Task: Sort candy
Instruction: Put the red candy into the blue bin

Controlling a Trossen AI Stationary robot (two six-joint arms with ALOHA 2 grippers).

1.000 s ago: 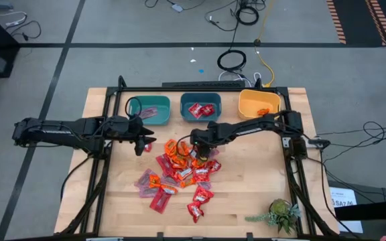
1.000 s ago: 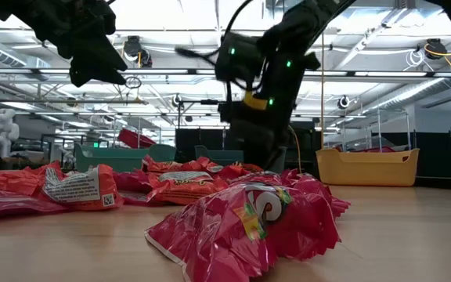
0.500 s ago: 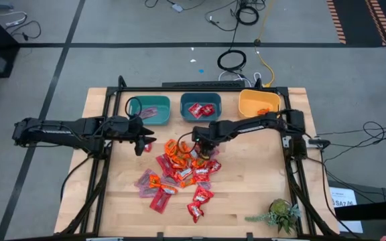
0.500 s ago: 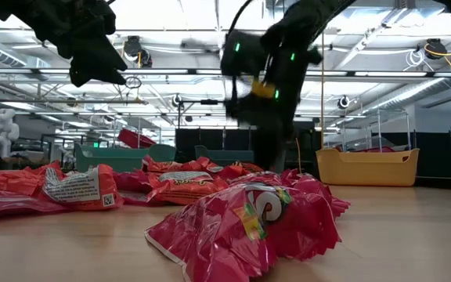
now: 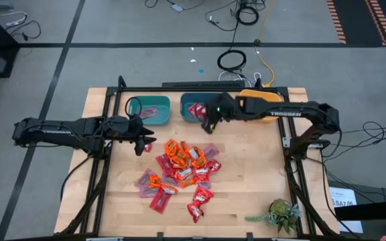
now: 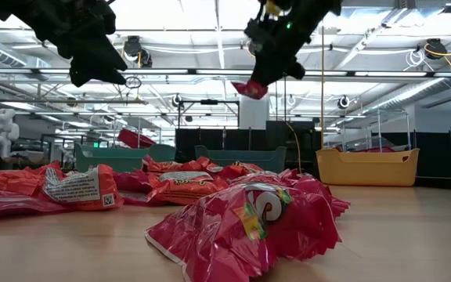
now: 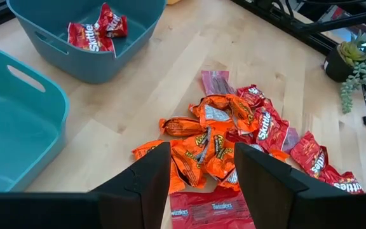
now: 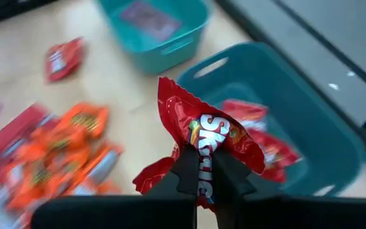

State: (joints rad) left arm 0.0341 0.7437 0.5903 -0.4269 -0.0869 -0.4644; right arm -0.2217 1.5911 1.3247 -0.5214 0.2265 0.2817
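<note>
A: What colour is the packet (image 8: pixel 211 143) pinched in the right gripper (image 8: pixel 199 173)?
B: Shiny red, with white lettering and small multicoloured spots.
A: And the pile of candy (image 5: pixel 179 171) on the table (image 5: pixel 260 181)?
B: Red, orange and pinkish-mauve wrappers on pale, light-brown wood. The orange ones (image 7: pixel 199 143) carry yellow and brown print.
A: The bins?
B: 2 teal ones: the middle bin (image 5: pixel 191 102) holds red packets, the left bin (image 5: pixel 149 107) something pinkish. The third bin (image 5: pixel 259 100) is yellow.
A: The arms?
B: Both black; the left gripper (image 7: pixel 199 181) has dark fingers (image 7: pixel 148 181). The plant (image 5: pixel 281 214) is green.
</note>
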